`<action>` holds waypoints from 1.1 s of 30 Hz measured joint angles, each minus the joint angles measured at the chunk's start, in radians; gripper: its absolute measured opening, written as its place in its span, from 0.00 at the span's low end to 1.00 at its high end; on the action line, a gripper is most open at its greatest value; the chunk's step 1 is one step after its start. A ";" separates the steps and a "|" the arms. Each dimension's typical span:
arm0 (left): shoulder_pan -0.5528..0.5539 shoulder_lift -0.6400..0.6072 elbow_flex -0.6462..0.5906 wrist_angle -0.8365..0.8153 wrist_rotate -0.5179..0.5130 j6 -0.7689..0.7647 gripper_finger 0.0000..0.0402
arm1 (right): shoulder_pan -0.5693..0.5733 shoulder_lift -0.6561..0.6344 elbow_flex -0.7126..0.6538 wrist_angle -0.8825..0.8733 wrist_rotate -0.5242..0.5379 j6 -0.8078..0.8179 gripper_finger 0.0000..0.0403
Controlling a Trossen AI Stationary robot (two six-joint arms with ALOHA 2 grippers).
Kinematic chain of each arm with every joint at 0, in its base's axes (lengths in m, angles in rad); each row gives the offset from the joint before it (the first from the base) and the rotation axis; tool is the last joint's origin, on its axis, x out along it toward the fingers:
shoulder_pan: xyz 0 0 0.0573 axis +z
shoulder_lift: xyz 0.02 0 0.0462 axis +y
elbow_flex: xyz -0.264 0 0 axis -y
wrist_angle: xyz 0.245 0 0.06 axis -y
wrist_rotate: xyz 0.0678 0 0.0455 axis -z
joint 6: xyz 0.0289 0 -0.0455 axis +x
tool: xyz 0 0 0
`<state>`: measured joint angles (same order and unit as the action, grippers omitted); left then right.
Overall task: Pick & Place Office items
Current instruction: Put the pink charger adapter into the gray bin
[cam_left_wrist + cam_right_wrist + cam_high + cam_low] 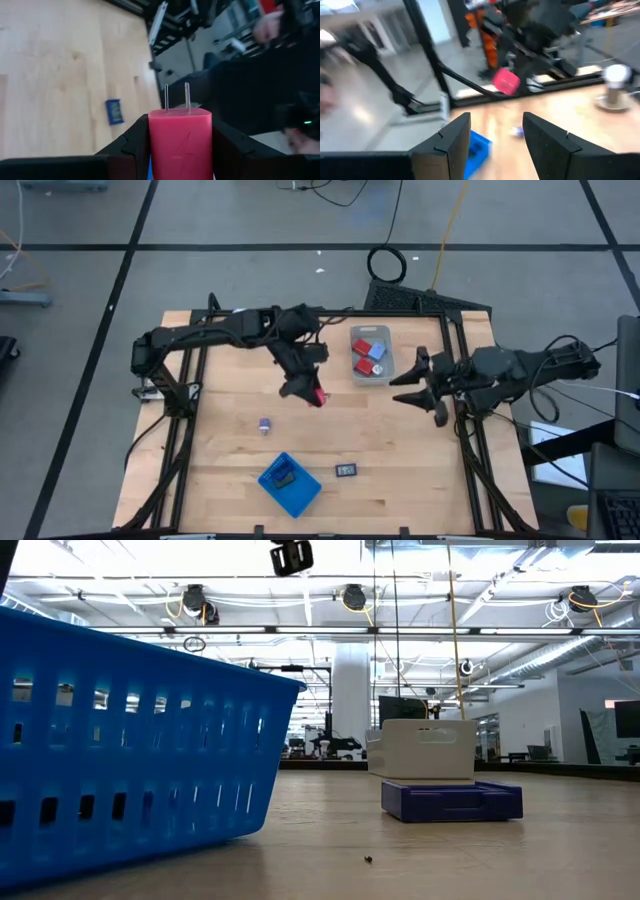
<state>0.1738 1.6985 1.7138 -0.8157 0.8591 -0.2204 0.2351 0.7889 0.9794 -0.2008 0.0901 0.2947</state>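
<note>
Where the high view looks down, the left gripper [316, 396] hangs above mid-table, pinching a red plug block [318, 396]; the right gripper [420, 385] waits by the right edge beside the clear bin [371, 356]. Left wrist view: jaws clamp the red plug block [180, 142], prongs up. Right wrist view: jaws spread, empty.

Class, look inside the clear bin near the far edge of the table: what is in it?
The clear bin holds red blocks and a blue piece. Anything lying beneath them is covered and cannot be seen.
</note>
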 joint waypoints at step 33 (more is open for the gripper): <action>0.067 0.079 -0.002 0.302 0.341 -0.286 0.37 | -0.161 0.137 0.000 0.017 -0.043 -0.105 0.43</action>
<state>0.2406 1.7771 1.7119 -0.5133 1.2006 -0.5066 0.0741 0.9255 0.9794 -0.1834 0.0471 0.1896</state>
